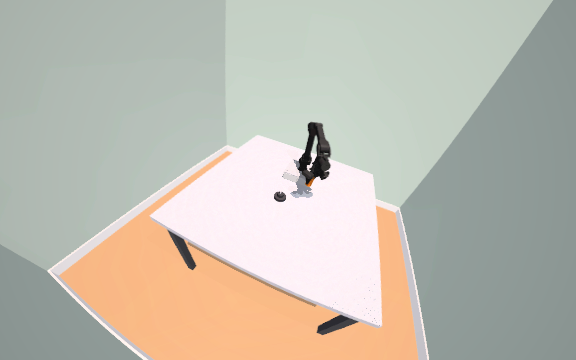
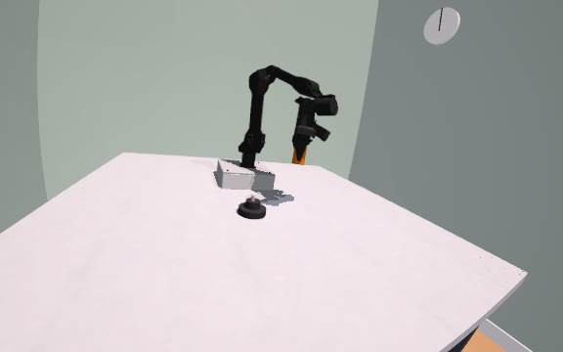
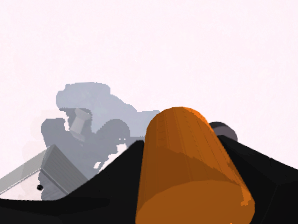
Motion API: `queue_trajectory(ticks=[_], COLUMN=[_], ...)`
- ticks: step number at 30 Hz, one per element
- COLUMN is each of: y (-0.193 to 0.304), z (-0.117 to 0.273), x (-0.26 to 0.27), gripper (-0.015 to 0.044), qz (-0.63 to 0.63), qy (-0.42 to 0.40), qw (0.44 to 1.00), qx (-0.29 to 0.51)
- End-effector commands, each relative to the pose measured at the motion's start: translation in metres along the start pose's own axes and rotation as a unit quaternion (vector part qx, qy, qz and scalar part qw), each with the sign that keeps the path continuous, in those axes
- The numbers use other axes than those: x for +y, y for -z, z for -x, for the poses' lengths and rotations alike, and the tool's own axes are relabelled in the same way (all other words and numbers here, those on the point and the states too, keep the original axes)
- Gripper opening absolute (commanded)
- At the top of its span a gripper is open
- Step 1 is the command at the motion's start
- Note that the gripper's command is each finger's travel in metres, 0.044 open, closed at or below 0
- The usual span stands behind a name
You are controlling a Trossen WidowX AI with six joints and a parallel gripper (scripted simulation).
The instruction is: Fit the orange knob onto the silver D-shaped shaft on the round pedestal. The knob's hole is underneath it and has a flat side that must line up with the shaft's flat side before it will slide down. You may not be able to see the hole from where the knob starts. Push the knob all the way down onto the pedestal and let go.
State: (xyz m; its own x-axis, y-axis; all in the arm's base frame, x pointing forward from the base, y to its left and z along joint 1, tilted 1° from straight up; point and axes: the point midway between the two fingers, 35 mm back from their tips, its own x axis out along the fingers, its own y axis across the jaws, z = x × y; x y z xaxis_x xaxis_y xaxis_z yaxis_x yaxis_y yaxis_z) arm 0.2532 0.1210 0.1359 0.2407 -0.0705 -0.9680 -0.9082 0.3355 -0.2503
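The orange knob [image 1: 310, 183] [image 2: 299, 158] [image 3: 182, 150] is held in the air, roughly upright in the exterior view. My gripper [image 1: 309, 180] [image 2: 300, 153] [image 3: 180, 145] is shut on its sides. The knob's hole and its flat side are not visible. The dark round pedestal [image 1: 280, 198] [image 2: 252, 212] stands on the table, with the small silver shaft [image 2: 252, 198] on top. The knob is above and to the right of the pedestal in the top and exterior views, apart from it. The pedestal [image 3: 224, 130] is mostly hidden behind the knob and right finger in the wrist view.
The arm's pale box-shaped base [image 1: 292, 177] [image 2: 238, 181] [image 3: 61, 167] is behind the pedestal in the exterior view. The arm's shadow [image 1: 301, 193] [image 2: 277, 197] [image 3: 90, 96] lies on the white table [image 1: 268, 240] [image 2: 213, 274] beside the pedestal.
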Motion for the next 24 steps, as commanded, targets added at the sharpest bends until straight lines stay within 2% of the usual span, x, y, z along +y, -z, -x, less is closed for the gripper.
queue_trajectory(ticks=[1, 5, 10, 24], y=[-0.002, -0.002, -0.004, -0.012], z=[-0.006, -0.015, -0.028, -0.107], x=[-0.003, -0.004, -0.004, 0.005], gripper=[0.0000, 0.0000, 0.0000, 0.0000], qz=[0.000, 0.000, 0.000, -0.001], qy=[-0.043, -0.093, -0.095, -0.103], qw=[0.999, 0.996, 0.996, 0.995], qx=[-0.004, -0.004, -0.004, -0.005])
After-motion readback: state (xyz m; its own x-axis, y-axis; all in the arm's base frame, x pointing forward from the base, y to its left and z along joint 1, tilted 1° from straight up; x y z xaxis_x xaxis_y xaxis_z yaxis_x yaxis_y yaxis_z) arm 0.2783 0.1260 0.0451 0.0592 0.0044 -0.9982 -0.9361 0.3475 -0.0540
